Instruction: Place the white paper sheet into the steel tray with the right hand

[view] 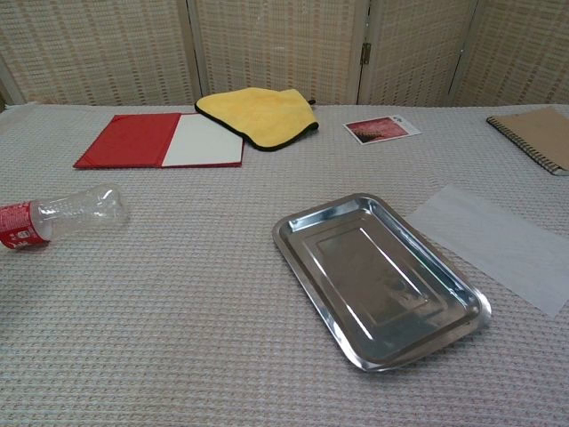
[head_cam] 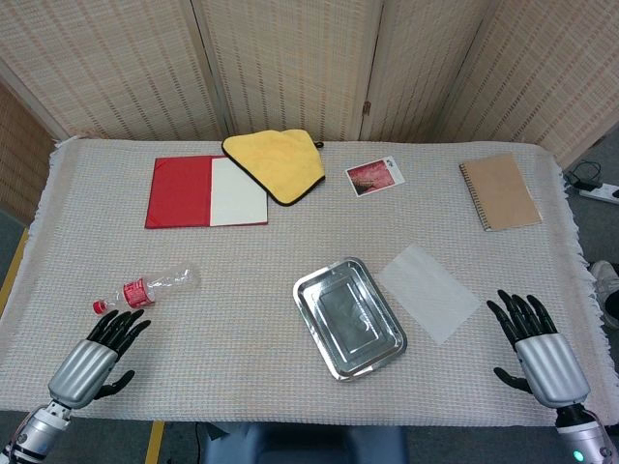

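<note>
The white paper sheet lies flat on the cloth just right of the steel tray, which holds nothing. My right hand is held above the near right edge of the table, fingers spread, a short way right of and nearer than the sheet, holding nothing. My left hand is at the near left edge, fingers apart and empty. Neither hand shows in the chest view.
A plastic bottle lies on its side near the left hand. Further back are a red and white folder, a yellow cloth, a photo card and a brown notebook.
</note>
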Controlling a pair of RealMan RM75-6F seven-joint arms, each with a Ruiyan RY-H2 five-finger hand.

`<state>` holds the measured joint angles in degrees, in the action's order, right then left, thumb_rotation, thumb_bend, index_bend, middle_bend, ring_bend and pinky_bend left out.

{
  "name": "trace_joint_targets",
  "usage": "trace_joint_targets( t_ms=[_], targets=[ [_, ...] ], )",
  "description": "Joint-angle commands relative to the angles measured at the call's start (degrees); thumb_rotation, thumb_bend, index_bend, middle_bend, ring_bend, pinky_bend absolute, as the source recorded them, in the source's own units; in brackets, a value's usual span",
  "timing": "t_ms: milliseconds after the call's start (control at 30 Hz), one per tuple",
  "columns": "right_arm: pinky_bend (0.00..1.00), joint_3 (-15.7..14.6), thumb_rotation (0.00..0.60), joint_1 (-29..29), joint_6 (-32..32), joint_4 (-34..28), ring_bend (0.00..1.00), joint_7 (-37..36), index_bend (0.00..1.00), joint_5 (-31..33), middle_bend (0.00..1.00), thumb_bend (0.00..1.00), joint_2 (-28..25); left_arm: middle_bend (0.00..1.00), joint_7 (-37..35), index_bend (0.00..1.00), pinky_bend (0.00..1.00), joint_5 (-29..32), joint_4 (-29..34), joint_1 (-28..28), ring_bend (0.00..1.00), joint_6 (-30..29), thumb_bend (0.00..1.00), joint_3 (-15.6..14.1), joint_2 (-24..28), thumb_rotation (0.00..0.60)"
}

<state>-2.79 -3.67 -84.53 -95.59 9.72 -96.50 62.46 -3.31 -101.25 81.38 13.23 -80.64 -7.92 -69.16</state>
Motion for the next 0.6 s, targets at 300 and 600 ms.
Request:
trace_joint_targets(
  t_ms=[300, 600],
  targets=[
    [0.00, 0.40, 0.583, 0.05, 0.52, -0.11, 0.00, 0.33, 0.00, 1.36, 0.00, 0.00, -0.10, 0.00, -0.20, 0.04, 0.00, 0.06, 0.00, 0.21, 0.00, 0.35, 0.39, 0.08, -0.23, 0.600],
    [0.00, 0.30, 0.591, 0.38, -1.99, 2.04, 0.00, -0.17, 0.00, -1.48, 0.00, 0.18, 0.37, 0.00, -3.44, 0.04, 0.00, 0.56, -0.42, 1.04, 0.00, 1.21, 0.39, 0.27, 0.23, 0.600]
  ],
)
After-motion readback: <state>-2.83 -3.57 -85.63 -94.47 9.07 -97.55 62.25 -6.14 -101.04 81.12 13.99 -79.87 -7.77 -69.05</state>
